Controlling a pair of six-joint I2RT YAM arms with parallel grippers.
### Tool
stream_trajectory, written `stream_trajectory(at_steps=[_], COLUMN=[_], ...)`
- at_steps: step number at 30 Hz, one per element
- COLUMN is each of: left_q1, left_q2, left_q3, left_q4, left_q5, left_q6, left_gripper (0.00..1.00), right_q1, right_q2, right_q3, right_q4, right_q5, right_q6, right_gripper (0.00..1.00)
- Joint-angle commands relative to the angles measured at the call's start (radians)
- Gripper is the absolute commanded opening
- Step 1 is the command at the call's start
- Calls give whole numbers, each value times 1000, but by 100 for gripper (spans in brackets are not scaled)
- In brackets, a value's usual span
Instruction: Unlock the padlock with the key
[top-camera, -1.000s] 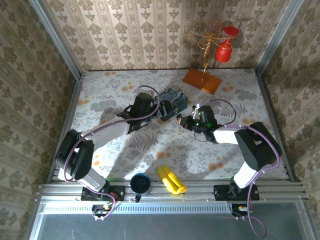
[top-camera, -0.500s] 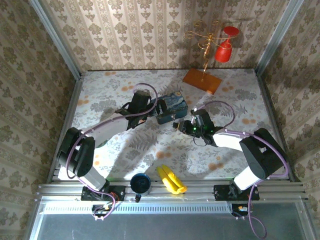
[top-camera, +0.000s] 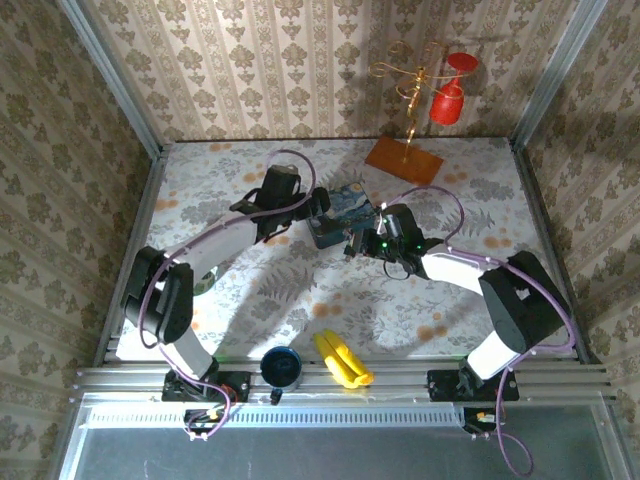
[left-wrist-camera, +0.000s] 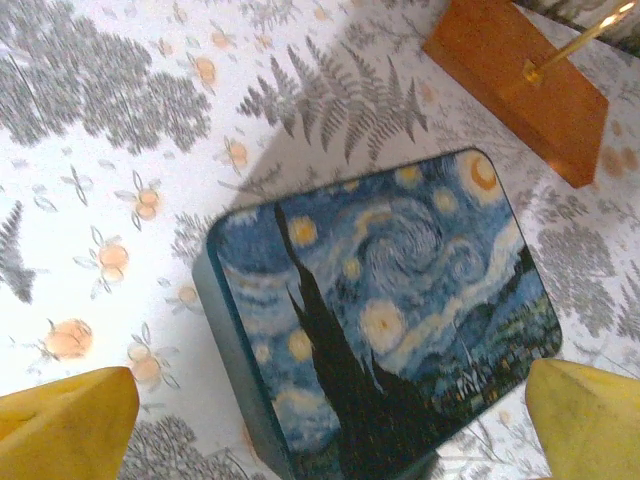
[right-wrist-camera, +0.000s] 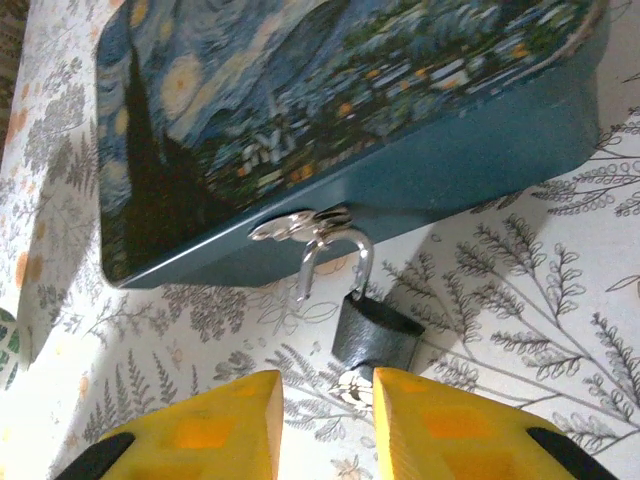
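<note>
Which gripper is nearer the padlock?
Right. The right gripper sits just short of the padlock, which hangs from the blue box; the left gripper hovers over the box's lid, farther off.

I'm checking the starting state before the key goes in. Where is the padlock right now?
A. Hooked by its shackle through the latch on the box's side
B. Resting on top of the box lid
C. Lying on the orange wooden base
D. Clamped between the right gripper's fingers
A: in the right wrist view the padlock has its shackle through the latch on the blue box, just ahead of the right gripper.
</note>
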Motion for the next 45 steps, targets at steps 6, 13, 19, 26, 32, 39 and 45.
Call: stream_trajectory(at_steps=[6,13,19,26,32,39,45], left_q1=[4,12,18,18,18,18,18], left_q2=[162,222,240,255,255,250,247], left_q3=[196,222,220,215,210,209,206], left_q4=[-269,-299,-299,-293,-295,-293,-292], left_q5=[-90,-107,-106,-80,-77,-75,-77], left_q6=[185,195,190,175,168,166,162], left_gripper=[100,100,100,100,100,100,100], right_q1=[-30,-23,2,29,57,121,170], right_q2=[161,217,230,228,248,261,288], right_q3=[69,80,92,113,168,250,315], right_q4=[52,63,39,27,-69,-255,-387], right_q5=[-79,-91,-66,-33,39,202,323], right_q6=[12,13,2,-2,-30,-108,-140], right_gripper=[35,38,40,46,46,47,47])
